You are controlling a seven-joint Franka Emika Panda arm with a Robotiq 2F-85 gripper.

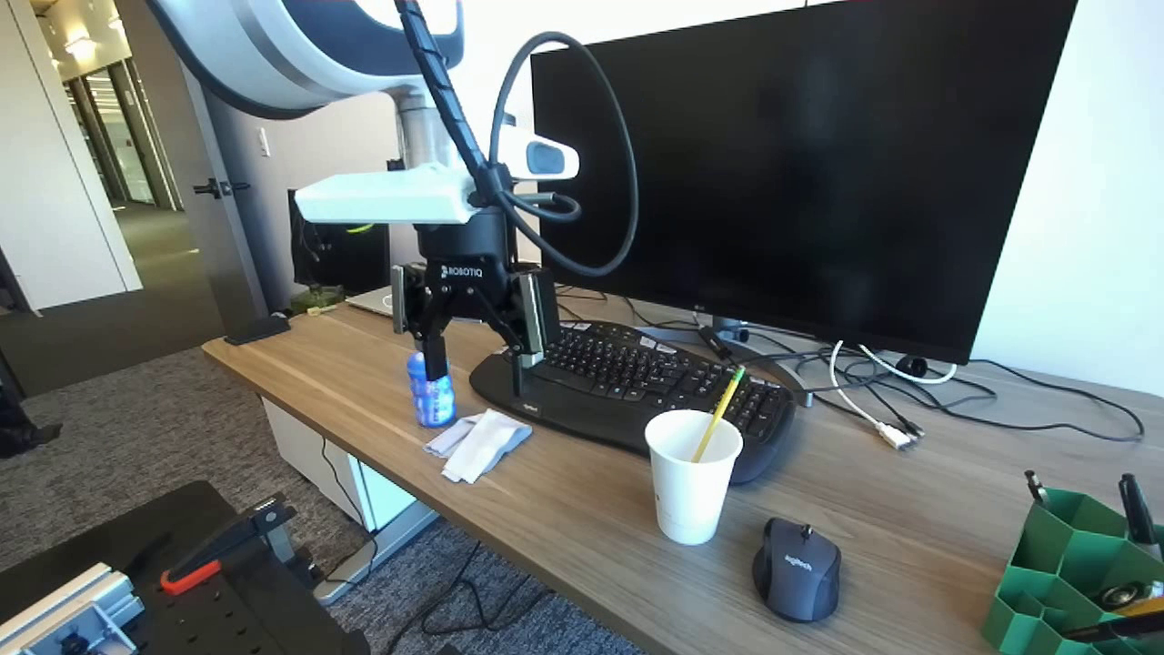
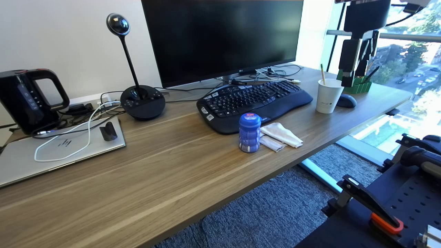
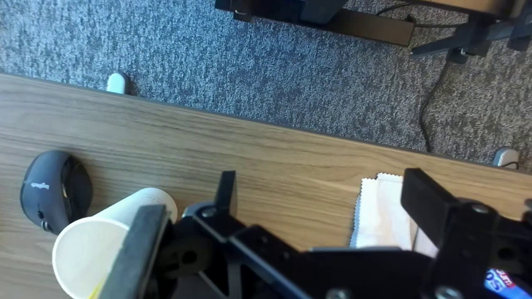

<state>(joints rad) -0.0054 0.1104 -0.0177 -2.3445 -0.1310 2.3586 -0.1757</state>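
My claw is spread wide above the wood-grain desk, pinching nothing. The white paper cup, holding a yellow pencil, stands toward nine o'clock from it in the wrist view, the folded pinked-edge cloth toward four, with a blue lidded bottle just beside that cloth. I judge things early: no grasp made, all handling left

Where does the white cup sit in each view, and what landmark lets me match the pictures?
In an exterior view: the white cup is just right of centre, in the lower half.
In an exterior view: the white cup is towards the right, above mid-height.
Wrist view: the white cup is at lower left, partly hidden by the pincer.
Shared landmark: the dark mouse, near the white cup in all three.
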